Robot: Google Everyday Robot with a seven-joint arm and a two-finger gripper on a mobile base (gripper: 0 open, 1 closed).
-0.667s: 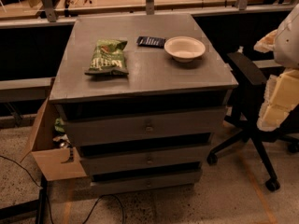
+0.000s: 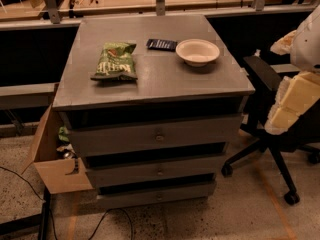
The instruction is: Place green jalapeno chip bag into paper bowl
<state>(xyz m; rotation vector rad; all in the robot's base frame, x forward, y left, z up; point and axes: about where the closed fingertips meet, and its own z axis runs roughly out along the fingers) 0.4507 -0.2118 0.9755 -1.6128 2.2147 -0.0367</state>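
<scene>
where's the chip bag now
In the camera view, the green jalapeno chip bag lies on the cabinet top's left, left of the dark packet and paper bowl; the hand hangs far right.

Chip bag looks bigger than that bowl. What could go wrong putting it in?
The green jalapeno chip bag looks wider than the paper bowl, so it may perch on the rim and slide off. The light bowl could tip or skid when the bag lands. The dark packet lies between them and might get knocked. The gripper hangs off to the right of the cabinet, away from the bag.
</scene>
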